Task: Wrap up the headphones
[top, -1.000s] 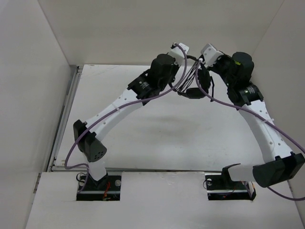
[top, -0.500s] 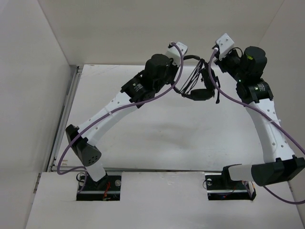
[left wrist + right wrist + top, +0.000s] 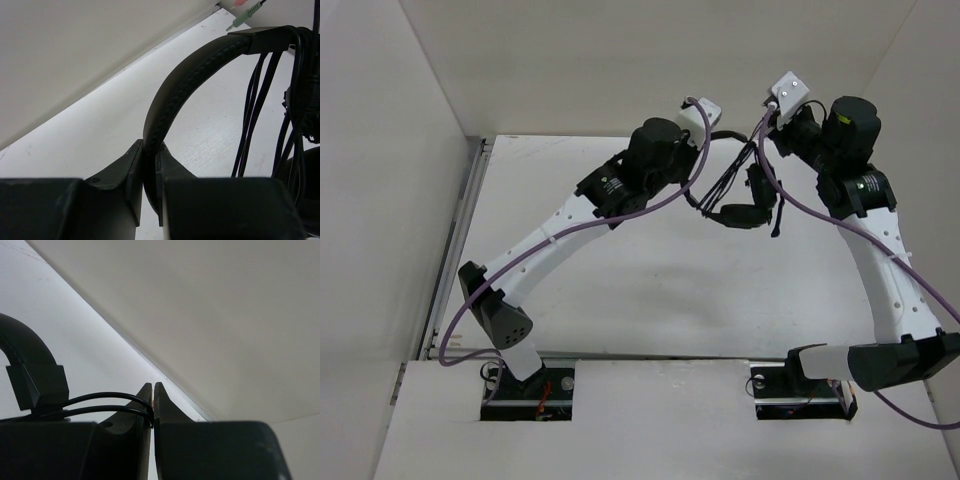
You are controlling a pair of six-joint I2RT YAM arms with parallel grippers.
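Headphones (image 3: 745,205): aloft over the counter (image 3: 650,290), far centre, between the arms; left gripper (image 3: 149,152) clamped on headband (image 3: 190,75); right gripper (image 3: 153,390) pinching cable (image 3: 100,404); step: winding, loops already laid; next: another taut turn round the band; headband to the left, earcups to the right, long axis roughly level.

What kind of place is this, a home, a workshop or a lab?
Most likely a lab test cell, not a home: a white table boxed in by plain white panels, with the left arm and right arm bolted at its near edge, headphones held between them.
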